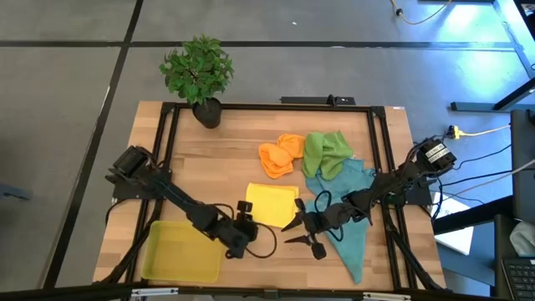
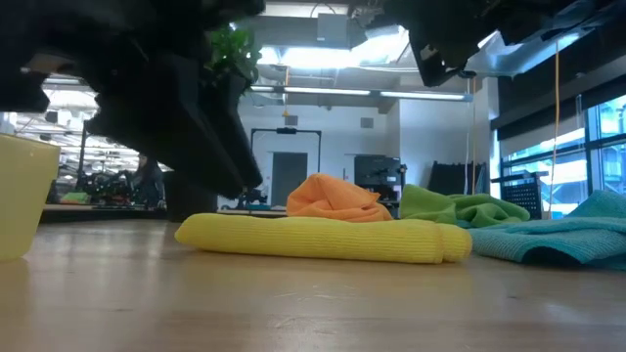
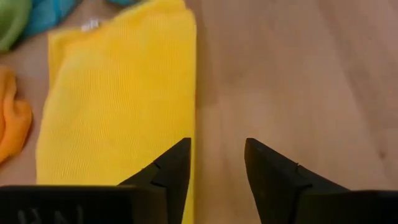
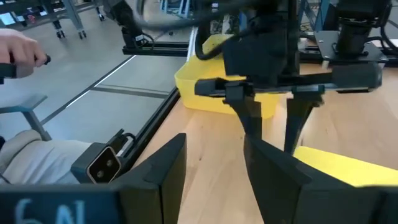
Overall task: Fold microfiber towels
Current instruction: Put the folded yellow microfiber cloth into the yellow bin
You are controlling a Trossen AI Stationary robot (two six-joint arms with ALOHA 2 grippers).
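Yellow towel folded flat, mid-bench, looks done. Orange towel, green towel, teal towels bunched unfolded beyond and right of it; four left. Left gripper at yellow towel's near edge, jaws spread, empty. Right gripper just right of it, jaws spread, empty. Yellow tray at bench's front left.

A light wooden table with a black frame along its edges carries everything. A folded yellow towel lies flat near its middle, with a crumpled orange towel and a green towel bunched beyond it. Teal-blue cloth, possibly two towels overlapping, spreads toward the right side. A yellow tray sits at the front left corner, a potted plant at the back edge
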